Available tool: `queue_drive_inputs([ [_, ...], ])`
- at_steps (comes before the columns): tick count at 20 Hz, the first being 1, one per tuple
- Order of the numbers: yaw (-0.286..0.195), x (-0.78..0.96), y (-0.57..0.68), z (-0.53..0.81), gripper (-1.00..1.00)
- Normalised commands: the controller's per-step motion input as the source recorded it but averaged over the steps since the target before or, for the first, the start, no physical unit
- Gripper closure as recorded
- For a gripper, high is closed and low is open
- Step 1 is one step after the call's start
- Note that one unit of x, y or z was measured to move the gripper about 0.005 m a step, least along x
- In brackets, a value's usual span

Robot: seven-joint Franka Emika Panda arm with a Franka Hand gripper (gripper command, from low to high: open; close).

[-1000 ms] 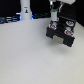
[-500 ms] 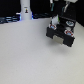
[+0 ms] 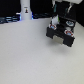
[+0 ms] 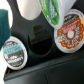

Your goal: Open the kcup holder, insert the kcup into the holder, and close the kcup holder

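The kcup holder (image 3: 63, 34) is the black box at the back of the exterior view's right. The white arm comes down on it, and my gripper (image 3: 56, 23) is above its back part, too blurred to show the fingers. In the wrist view the holder's black tray (image 4: 60, 70) lies open with round slots, one slot (image 4: 40, 43) empty. A pod with a green top, the kcup (image 4: 51, 11), lies tilted on the tray. Nothing grips it.
An orange-and-brown-topped pod (image 4: 69, 38) and a dark teal-labelled pod (image 4: 10, 51) sit in slots on either side of the empty one. A tall white bottle-like thing (image 3: 25, 10) stands at the back of the exterior view's left. The pale tabletop (image 3: 30, 57) spreads out in front.
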Motion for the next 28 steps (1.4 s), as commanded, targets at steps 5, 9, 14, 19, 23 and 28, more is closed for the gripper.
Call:
queue_drive_inputs([
  [5, -0.286, 0.00, 0.12, 0.00, -1.00],
  [9, -0.320, 0.05, 0.18, 0.00, -1.00],
  [14, -0.342, 0.07, -0.02, -0.13, -1.00],
  [19, -0.325, 0.00, -0.09, -0.10, -1.00],
  [23, -0.242, 0.12, 0.00, 0.00, -1.00],
  [28, -0.259, 0.21, -0.10, -0.01, -1.00],
])
